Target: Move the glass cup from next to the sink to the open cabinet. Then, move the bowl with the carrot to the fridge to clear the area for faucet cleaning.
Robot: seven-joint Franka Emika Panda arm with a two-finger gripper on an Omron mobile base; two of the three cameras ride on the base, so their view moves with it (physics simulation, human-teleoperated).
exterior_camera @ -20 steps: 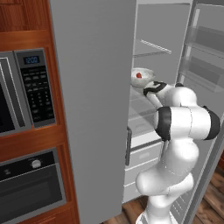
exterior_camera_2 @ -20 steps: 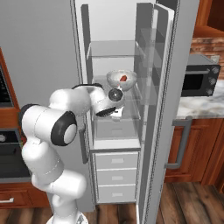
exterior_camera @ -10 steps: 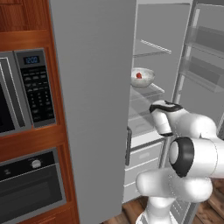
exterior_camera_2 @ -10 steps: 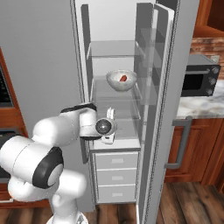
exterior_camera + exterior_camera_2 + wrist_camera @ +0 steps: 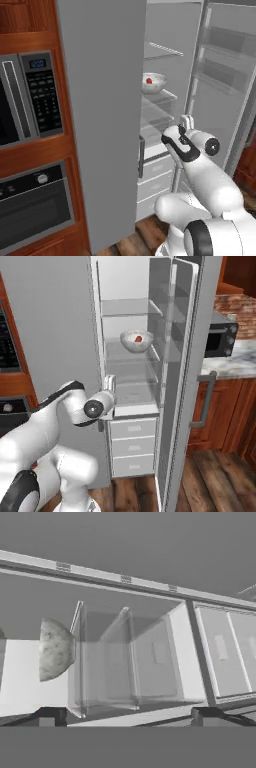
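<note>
The white speckled bowl point(image 5: 153, 83) point(image 5: 136, 341) rests on a middle shelf inside the open grey fridge point(image 5: 100, 100) point(image 5: 186, 356). The small orange-red carrot point(image 5: 149, 80) point(image 5: 139, 338) lies in it. My gripper point(image 5: 186, 121) point(image 5: 109, 382) point(image 5: 125, 716) hangs in front of the fridge, lower than the bowl's shelf and well apart from the bowl. It is open, with nothing between its fingers. In the hand view the bowl point(image 5: 55, 649) appears at the left, on its side because the camera is rolled.
A built-in microwave point(image 5: 25, 95) and oven point(image 5: 35, 200) sit in the wood wall left of the fridge. The fridge door point(image 5: 225, 85) with its shelves stands open at the right. Below are the fridge drawers point(image 5: 132, 446). A black toaster oven sits on the counter.
The arm has drawn back and down out of the fridge, away from the bowl. The bowl with the carrot stays on its shelf. The jaws remain open.
</note>
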